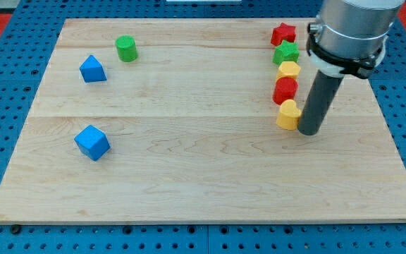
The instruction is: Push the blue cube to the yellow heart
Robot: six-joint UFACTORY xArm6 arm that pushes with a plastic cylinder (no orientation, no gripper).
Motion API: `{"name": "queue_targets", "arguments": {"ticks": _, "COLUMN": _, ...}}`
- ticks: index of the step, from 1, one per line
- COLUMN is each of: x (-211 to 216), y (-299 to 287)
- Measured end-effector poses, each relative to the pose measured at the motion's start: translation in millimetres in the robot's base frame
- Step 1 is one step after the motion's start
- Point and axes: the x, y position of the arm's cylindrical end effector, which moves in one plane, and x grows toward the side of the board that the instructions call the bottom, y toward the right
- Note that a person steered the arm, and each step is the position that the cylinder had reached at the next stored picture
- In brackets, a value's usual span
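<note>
The blue cube (pixel 92 142) lies at the view's left, below the middle of the wooden board (pixel 203 176). The yellow heart (pixel 287 115) is at the view's right, the lowest block in a column. My tip (pixel 310 131) stands right beside the yellow heart, on its right side, touching or nearly touching it. The tip is far from the blue cube, across the board.
Above the yellow heart in the column are a red block (pixel 285 89), a yellow block (pixel 288 70), a green star (pixel 286 52) and a red star (pixel 283 33). A green cylinder (pixel 126 49) and a blue triangular block (pixel 92 69) sit at upper left.
</note>
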Motion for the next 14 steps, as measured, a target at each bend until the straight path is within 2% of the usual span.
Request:
{"name": "queue_targets", "arguments": {"ticks": 2, "x": 15.4, "y": 6.1}}
{"name": "queue_targets", "arguments": {"ticks": 3, "x": 92.5, "y": -1.1}}
{"name": "queue_targets", "arguments": {"ticks": 4, "x": 137.8, "y": -83.6}}
{"name": "queue_targets", "arguments": {"ticks": 5, "x": 134.3, "y": -198.8}}
{"name": "queue_targets", "arguments": {"ticks": 6, "x": 100.4, "y": -303.7}}
{"name": "queue_targets", "arguments": {"ticks": 7, "x": 87.4, "y": -392.1}}
{"name": "queue_targets", "arguments": {"ticks": 8, "x": 67.1, "y": -420.5}}
{"name": "queue_targets", "arguments": {"ticks": 9, "x": 47.2, "y": -411.8}}
{"name": "queue_targets", "arguments": {"ticks": 11, "x": 38.8, "y": -280.3}}
{"name": "queue_targets", "arguments": {"ticks": 12, "x": 38.4, "y": -287.0}}
{"name": "queue_targets", "arguments": {"ticks": 14, "x": 34.2, "y": -338.2}}
